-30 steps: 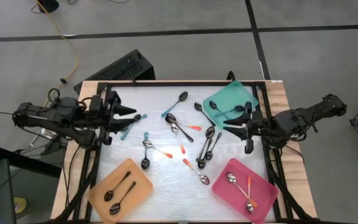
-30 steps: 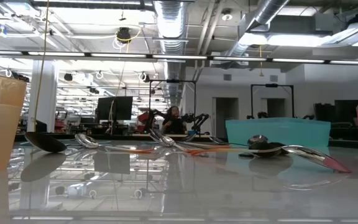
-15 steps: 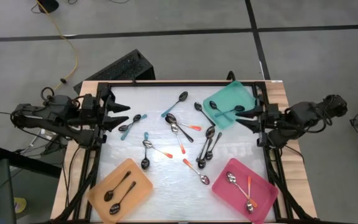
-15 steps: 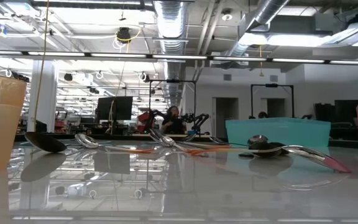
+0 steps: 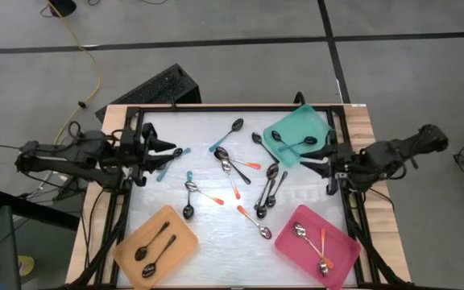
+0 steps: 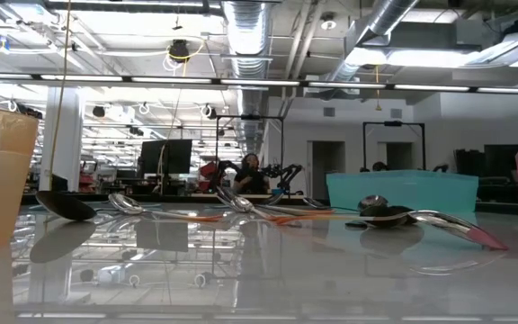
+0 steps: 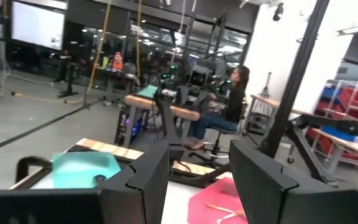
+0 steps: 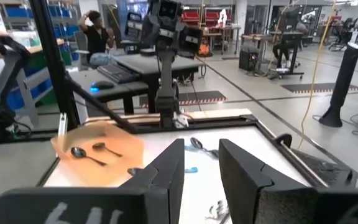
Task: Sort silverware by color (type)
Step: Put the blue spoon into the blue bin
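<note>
A few spoons are already sorted into trays, many are left on the surface, and both jaws are parted and empty.

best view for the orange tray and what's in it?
High view: the orange tray shows whole, with two dark-handled spoons. Right wrist view shows it far off, tilted, two spoons visible. Low view shows only its wall, edge-on. Left wrist view misses it.

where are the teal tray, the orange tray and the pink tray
teal tray [image 5: 290,126], high view, bare part near its far edge
orange tray [image 5: 180,239], high view, bare right part
pink tray [image 5: 338,242], high view, bare right part
</note>
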Controlling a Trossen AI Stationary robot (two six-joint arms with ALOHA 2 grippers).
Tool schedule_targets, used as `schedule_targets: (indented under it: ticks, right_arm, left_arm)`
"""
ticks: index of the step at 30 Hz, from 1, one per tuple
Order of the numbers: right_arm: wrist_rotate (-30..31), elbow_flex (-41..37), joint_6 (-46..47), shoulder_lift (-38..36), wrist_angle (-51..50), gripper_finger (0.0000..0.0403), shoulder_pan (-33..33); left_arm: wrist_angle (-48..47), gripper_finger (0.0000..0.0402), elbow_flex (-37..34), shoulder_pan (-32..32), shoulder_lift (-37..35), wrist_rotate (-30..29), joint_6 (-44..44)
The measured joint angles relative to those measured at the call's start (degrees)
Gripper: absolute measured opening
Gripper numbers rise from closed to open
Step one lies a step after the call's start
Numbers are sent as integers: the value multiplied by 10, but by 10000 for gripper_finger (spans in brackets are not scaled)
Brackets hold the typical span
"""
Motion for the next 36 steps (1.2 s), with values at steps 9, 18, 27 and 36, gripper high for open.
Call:
schedule_targets:
  ticks: [9, 18, 27, 36]
  right_arm:
    - [0, -141, 50, 3, 154, 118, 0]
    - [2, -213, 107, 3, 235, 118, 0]
    - [2, -213, 104, 3, 241, 118, 0]
    - [79, -213, 104, 31, 240, 118, -11]
  left_arm:
    - [17, 153, -63, 1, 16, -21, -53]
    - [-58, 153, -77, 33, 74, -75, -73]
    - [-126, 163, -77, 58, 154, -173, -48]
    - [-141, 201, -76, 58, 224, -211, -79]
